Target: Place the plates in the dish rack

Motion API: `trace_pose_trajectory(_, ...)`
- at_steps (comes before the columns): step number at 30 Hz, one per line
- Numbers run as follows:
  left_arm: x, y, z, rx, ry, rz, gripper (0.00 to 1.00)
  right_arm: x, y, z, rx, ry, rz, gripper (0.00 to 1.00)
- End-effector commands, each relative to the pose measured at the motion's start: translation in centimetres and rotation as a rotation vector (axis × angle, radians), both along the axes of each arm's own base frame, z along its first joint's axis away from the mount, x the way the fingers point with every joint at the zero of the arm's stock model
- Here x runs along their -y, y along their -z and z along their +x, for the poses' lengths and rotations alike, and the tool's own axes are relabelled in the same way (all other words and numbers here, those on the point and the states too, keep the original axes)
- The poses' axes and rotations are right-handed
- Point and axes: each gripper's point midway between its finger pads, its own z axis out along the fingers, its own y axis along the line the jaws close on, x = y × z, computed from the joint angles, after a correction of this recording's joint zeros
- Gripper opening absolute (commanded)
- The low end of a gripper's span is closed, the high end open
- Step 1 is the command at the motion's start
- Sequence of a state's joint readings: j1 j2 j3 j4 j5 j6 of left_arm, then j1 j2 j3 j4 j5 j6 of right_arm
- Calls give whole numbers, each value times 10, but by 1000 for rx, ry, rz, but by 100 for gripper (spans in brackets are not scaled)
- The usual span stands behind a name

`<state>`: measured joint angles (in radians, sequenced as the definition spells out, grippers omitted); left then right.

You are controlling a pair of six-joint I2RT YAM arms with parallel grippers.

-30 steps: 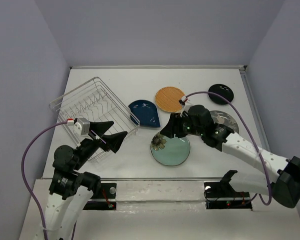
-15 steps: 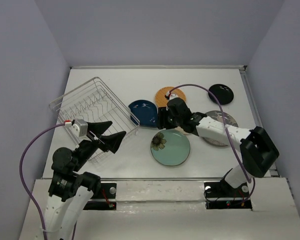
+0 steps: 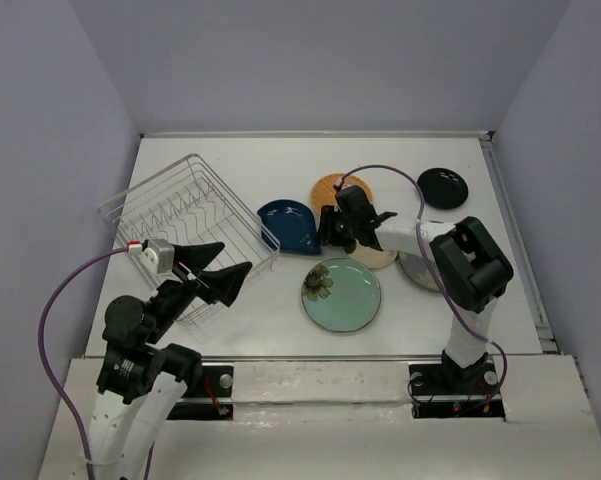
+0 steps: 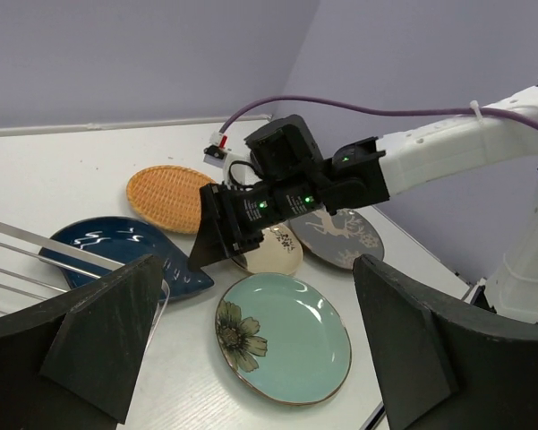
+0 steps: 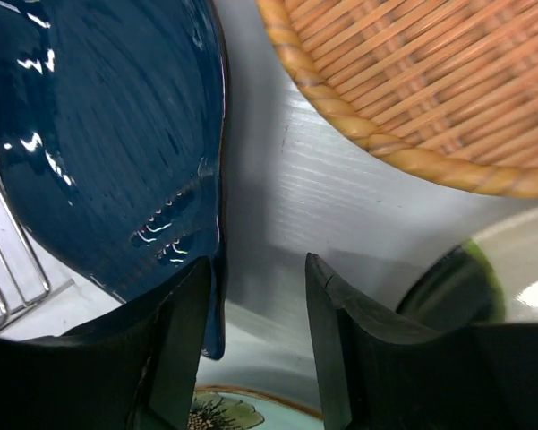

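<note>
I see nothing racked yet: silver wire dish rack (image 3: 185,225) bare, six plates (image 3: 345,298) on surface (image 3: 260,170). My right claw (image 5: 260,287) stands apart at dark blue teardrop plate (image 3: 290,225) rim; left claw (image 3: 225,270) apart too.

White arms (image 4: 448,152), purple cables (image 3: 55,300), black left pincer (image 3: 235,257) and right pincer (image 5: 258,296).

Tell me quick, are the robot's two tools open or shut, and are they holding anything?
Left tool: open, holding nothing.
Right tool: open, holding nothing, right beside the tip of the dark blue plate.

6 plates (image 3: 341,294) flat nr wire rack (image 3: 185,225)
</note>
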<state>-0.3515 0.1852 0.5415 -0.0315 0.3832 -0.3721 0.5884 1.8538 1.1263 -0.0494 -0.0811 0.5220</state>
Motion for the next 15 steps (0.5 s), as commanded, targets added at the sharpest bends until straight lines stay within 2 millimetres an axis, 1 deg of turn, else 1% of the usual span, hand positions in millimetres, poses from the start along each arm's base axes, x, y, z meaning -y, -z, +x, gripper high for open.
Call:
trace_pose_trajectory(1,-2,-21,-5,64,-3,-32,99,-28,-17,23,57,-38,157,48)
trace_pose_trajectory(2,-3,-21,-5,66,-3,-32,99,-32,-15,21,50,-56,179,47)
trace_pose_trajectory(3,-2,-20,-5,64,-2,-30,99,-35,-18,24,56,-73,219,45)
trace_pose_trajectory(4,-2,-20,-5,63,0,-29,99,-37,-13,23,44,-74,229,44)
trace_pose_trajectory(8,-1,-19,-5,64,3,-27,99,-44,-8,19,29,-99,271,41)
trace_pose_trajectory(12,-1,-20,-5,63,6,-29,99,-48,0,18,16,-99,298,34)
trace_pose_trajectory(14,-1,-20,-5,65,4,-27,99,-48,4,19,11,-88,300,31)
trace_pose_trajectory(15,-1,-20,-5,65,4,-27,99,-46,6,21,15,-74,294,28)
